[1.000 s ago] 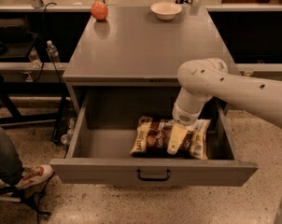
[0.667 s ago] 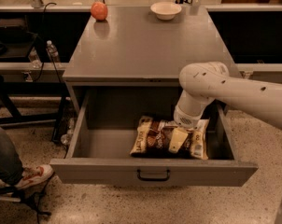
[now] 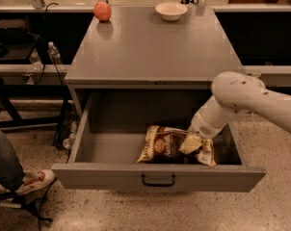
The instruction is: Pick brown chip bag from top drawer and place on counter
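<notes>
From the one camera view, the brown chip bag (image 3: 167,148) lies flat in the right half of the open drawer (image 3: 157,177), close behind the drawer's front panel. The hand (image 3: 191,144) is down inside the drawer, on the bag's right end. Whether it has closed on the bag I cannot tell.

The likely trouble is a thin pinch on crinkly film. The bag could slip free on the lift, or swing and catch on the drawer's front panel or on the edge of the desk (image 3: 150,47) above the drawer.

The arm (image 3: 242,93) comes in from the right of the drawer, elbow high, with the wrist angled down and leftward into it. An apple (image 3: 102,11) and a bowl (image 3: 171,10) sit on the desk far behind the drawer.
</notes>
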Robot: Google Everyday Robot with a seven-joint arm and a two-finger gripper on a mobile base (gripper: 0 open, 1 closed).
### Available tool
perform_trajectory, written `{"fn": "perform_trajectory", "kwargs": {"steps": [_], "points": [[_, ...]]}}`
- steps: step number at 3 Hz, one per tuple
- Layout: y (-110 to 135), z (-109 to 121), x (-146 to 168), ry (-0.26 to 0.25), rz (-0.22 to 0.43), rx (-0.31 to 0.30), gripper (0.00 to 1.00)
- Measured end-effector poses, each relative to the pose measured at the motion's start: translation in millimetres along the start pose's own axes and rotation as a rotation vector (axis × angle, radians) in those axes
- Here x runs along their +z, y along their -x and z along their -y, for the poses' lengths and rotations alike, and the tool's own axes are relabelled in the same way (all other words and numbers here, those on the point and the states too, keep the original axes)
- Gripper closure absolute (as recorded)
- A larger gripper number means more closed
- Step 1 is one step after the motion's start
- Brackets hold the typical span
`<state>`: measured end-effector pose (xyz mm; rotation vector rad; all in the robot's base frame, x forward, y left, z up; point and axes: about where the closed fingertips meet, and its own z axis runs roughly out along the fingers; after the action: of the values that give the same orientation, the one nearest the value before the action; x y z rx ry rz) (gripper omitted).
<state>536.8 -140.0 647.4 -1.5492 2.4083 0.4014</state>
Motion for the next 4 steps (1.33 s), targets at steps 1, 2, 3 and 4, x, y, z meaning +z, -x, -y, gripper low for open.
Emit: {"fn": "perform_trajectory", "kwargs": {"steps": [1,2,3,4], "points": [[12.0,-9.7,-56.1,-0.023,0.247,-0.015,0.99],[20.2,-18.0,-115.2,-0.072,0.397,-0.07,1.0],[29.6,-20.3,-179.1,-0.159,0.494,-0.131,1.0],[29.7,-20.3,-179.0,-0.159,0.494,-0.131,1.0]]}}
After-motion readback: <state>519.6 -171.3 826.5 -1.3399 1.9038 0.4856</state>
